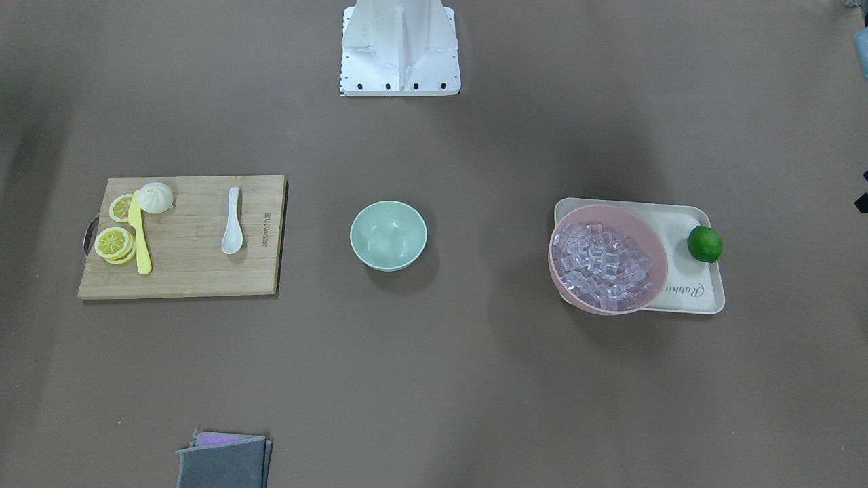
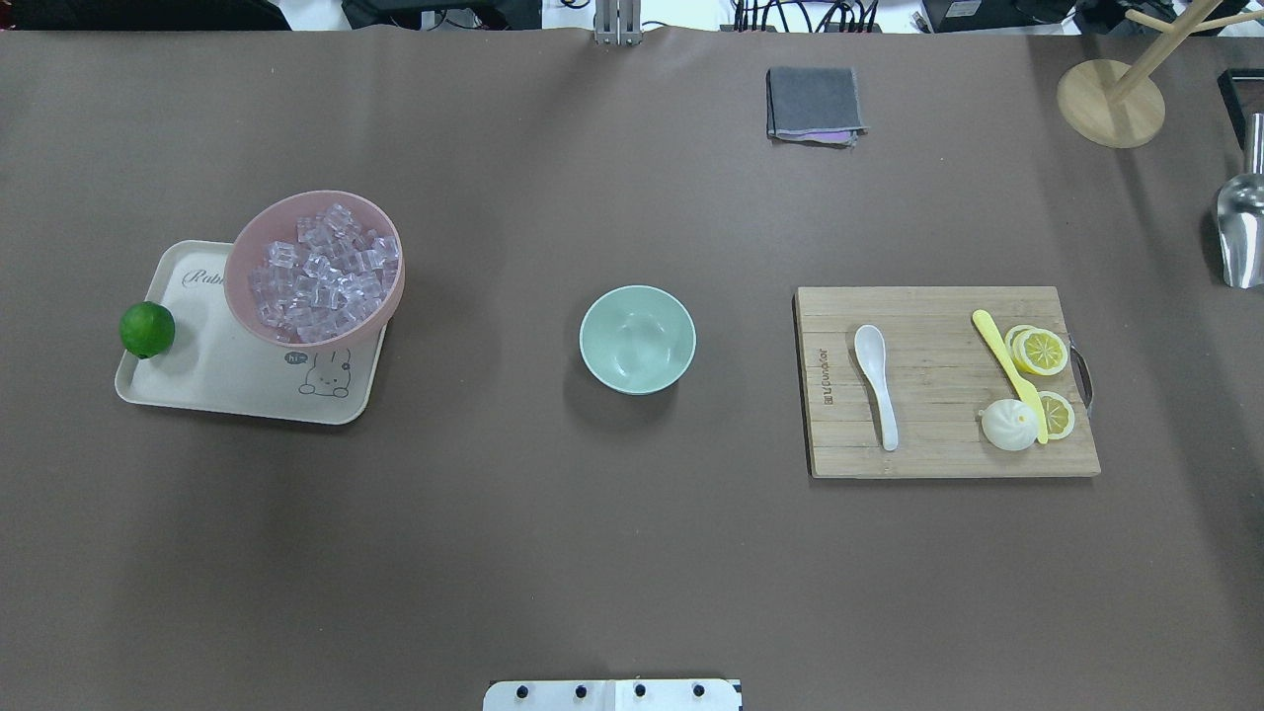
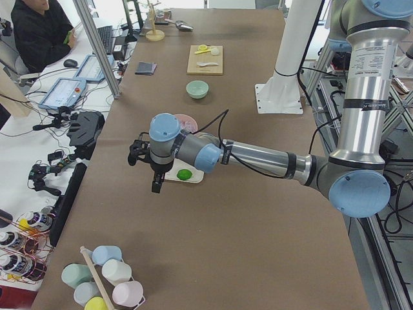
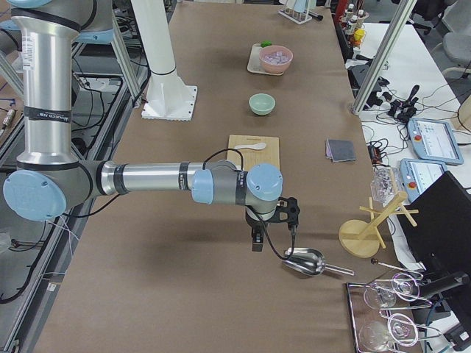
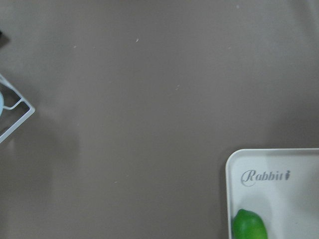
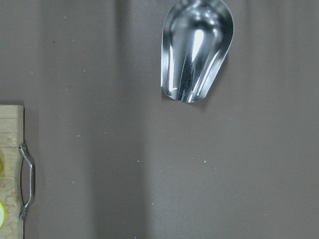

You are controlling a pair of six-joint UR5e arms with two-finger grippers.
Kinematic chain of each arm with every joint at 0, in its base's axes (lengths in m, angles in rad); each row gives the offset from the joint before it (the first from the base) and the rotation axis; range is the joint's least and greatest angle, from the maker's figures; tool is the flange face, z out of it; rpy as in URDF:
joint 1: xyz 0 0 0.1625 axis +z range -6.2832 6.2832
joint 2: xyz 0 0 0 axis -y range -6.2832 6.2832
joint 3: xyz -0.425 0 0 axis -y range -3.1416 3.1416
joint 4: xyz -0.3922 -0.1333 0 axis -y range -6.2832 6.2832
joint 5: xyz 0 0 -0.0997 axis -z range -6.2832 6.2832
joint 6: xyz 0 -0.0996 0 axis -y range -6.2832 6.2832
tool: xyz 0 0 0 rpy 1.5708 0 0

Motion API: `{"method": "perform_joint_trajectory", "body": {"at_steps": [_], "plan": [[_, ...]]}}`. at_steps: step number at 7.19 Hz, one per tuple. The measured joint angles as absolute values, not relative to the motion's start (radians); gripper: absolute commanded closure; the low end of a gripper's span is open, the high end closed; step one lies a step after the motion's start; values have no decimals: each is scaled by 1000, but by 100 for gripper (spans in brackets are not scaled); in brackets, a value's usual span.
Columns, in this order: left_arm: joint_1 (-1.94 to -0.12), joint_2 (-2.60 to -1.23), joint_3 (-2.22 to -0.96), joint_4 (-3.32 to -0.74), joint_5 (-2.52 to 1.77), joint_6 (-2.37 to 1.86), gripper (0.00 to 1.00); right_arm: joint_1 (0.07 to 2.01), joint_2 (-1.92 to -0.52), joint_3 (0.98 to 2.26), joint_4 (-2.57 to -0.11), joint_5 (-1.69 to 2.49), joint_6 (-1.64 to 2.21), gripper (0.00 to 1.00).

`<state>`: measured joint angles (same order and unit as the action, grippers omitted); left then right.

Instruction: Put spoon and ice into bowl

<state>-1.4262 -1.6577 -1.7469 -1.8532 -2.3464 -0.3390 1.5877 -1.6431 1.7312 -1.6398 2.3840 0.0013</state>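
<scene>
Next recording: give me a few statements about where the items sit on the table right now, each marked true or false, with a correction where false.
1. The small white ceramic-style spoon lies on the wooden cutting board. True.
2. The small round mint-green bowl already holds ice. False: it looks empty.
3. The clear ice cubes are piled in the larger pink bowl. True.
4. The green lime sits on the cutting board. False: it sits on the cream rectangular tray.
5. The yellow plastic knife lies in the mint-green bowl. False: it lies on the cutting board.
</scene>
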Motion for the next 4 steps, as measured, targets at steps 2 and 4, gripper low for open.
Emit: {"method": "perform_joint_trajectory", "body": {"at_steps": [2, 4], "plan": [[-1335, -1714, -1761, -1931, -2341, -417, 2, 1587, -1643, 1777, -1640, 2398, -2, 0], [-1263, -1795, -1756, -1992, -2343, -613, 2, 1579, -1625, 1837, -1643, 2406, -2, 0]]}}
